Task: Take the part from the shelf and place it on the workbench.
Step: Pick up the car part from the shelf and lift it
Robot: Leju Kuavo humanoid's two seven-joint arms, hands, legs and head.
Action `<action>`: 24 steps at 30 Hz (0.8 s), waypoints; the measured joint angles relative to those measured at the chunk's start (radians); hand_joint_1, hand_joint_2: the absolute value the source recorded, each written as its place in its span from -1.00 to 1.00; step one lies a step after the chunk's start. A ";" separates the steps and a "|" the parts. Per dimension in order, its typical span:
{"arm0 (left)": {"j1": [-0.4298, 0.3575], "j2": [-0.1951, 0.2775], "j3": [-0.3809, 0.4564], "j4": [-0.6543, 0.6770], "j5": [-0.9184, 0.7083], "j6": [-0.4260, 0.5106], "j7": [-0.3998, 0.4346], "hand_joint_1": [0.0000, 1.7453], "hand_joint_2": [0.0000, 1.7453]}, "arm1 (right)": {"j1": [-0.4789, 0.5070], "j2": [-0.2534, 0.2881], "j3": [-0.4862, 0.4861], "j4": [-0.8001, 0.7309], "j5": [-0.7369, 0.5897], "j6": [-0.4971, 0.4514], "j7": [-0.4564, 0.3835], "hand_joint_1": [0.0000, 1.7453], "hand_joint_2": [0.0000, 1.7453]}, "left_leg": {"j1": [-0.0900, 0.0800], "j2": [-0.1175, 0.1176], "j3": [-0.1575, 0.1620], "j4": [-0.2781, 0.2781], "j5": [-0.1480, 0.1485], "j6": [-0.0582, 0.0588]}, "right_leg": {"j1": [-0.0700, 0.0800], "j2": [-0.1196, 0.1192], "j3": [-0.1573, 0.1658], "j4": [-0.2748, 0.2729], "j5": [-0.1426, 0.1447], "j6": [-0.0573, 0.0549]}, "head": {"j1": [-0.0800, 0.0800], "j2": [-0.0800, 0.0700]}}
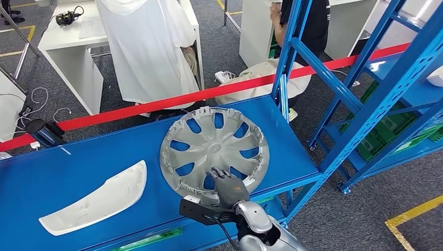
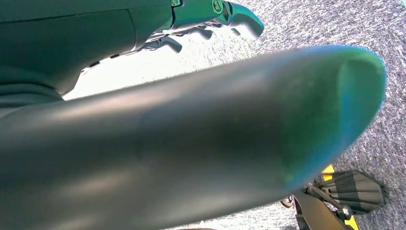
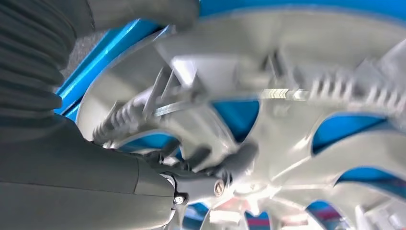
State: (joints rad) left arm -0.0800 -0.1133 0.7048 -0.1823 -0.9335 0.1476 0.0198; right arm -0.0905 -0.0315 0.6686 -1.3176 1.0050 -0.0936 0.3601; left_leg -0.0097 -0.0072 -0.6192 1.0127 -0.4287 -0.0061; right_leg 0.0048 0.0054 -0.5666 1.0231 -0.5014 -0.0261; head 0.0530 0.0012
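A grey wheel cover lies flat on the blue shelf board, its near rim at the board's front edge. My right hand reaches over that near rim with its fingers on the cover's face. In the right wrist view the wheel cover is blurred and the fingers rest on its face near the rim, but the hand is not closed around it. My left hand hangs over grey carpet, holding nothing, thumb apart from its fingers.
A white curved part lies on the shelf board to the left. Blue shelf uprights stand to the right, with green crates below. Red barrier tape runs behind the shelf. Beyond it stand a person in white, another person and white tables.
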 joint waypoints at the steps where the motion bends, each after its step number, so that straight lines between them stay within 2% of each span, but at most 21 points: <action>1: 0.000 0.000 0.001 0.000 0.000 0.000 -0.001 -1.00 -1.00 | 0.001 0.001 -0.004 0.003 -0.003 0.002 -0.002 1.00 1.00 | 0.000 0.000 0.000 0.000 0.000 0.000 | 0.000 0.000 0.000 0.000 0.000 0.000 | 0.000 0.000; 24: 0.007 0.000 0.025 0.000 0.009 0.004 -0.009 -1.00 -1.00 | 0.007 0.012 -0.045 0.013 -0.019 0.019 -0.018 1.00 1.00 | 0.000 0.000 0.001 0.000 0.000 0.000 | 0.000 0.001 0.001 0.000 0.000 0.000 | 0.000 0.000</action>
State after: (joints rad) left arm -0.0727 -0.1129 0.7296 -0.1823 -0.9248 0.1519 0.0105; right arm -0.0830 -0.0192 0.6233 -1.3050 0.9863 -0.0743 0.3425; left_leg -0.0096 -0.0067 -0.6185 1.0128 -0.4288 -0.0061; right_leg 0.0047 0.0061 -0.5660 1.0231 -0.5014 -0.0260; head 0.0530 0.0011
